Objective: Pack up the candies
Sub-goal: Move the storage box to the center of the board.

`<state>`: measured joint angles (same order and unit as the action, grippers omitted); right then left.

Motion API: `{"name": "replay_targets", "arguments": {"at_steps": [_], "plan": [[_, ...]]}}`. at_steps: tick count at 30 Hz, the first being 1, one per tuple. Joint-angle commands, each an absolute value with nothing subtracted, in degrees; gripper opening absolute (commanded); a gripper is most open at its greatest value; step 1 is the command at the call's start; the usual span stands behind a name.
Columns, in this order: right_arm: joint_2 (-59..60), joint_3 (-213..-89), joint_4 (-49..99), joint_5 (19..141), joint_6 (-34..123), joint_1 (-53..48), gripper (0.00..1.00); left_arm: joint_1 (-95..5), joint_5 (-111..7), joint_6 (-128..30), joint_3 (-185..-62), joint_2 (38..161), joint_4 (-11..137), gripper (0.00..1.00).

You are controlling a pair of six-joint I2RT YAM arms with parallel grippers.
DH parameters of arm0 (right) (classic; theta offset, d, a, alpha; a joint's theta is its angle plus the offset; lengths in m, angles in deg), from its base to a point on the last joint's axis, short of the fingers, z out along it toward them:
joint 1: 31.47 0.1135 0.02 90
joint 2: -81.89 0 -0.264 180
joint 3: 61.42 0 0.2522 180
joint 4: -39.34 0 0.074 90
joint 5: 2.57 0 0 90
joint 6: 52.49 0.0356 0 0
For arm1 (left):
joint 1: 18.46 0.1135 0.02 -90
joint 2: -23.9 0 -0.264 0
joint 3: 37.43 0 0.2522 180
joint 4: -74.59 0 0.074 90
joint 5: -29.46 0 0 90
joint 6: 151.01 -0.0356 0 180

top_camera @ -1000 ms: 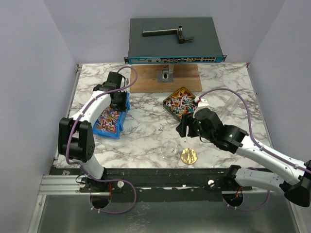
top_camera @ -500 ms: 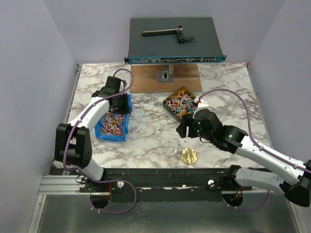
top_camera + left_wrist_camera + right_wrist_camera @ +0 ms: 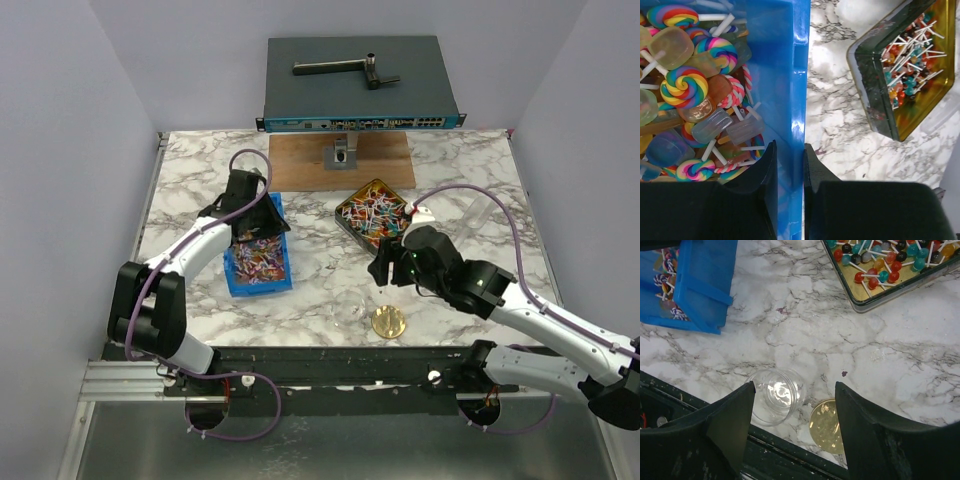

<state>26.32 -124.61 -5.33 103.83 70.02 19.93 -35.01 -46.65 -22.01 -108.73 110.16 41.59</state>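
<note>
Along the near edge of the desk (image 3: 805, 335) a clear jar (image 3: 776, 395) sits beside a gold lid (image 3: 826, 425), both just below the right claw (image 3: 795, 386) — jaws spread wide, holding nothing, its arm reaching in from the near right corner. Toward the left edge, the left claw (image 3: 790, 146) pinches the wall of a blue bin (image 3: 790, 60) full of candies (image 3: 700, 90), left of the jar. Farther back, mid-desk, a tin (image 3: 875, 85) holds more — nearer the right arm.

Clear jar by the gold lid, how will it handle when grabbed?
The jar looks empty and thin-walled, so probably light and easily shoved. Its smooth round wall may slip in a grip. Upright, it shouldn't roll.
</note>
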Motion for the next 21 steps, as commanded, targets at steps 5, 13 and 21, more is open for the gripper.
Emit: {"name": "replay_targets", "arguments": {"at_steps": [5,13,21], "plan": [[28.8,-125.4,-10.4,106.7,70.5,20.2,0.69,-39.5,-39.6,-6.0,-110.2,114.7,49.8,0.00],[29.9,-126.5,-13.5,108.4,70.4,20.2,0.69,-41.9,-41.2,-2.3,-116.3,120.0,51.2,0.00],[30.2,-127.2,-15.4,109.6,70.3,20.2,0.69,-43.6,-39.9,0.4,-120.5,124.2,53.7,0.00]]}}
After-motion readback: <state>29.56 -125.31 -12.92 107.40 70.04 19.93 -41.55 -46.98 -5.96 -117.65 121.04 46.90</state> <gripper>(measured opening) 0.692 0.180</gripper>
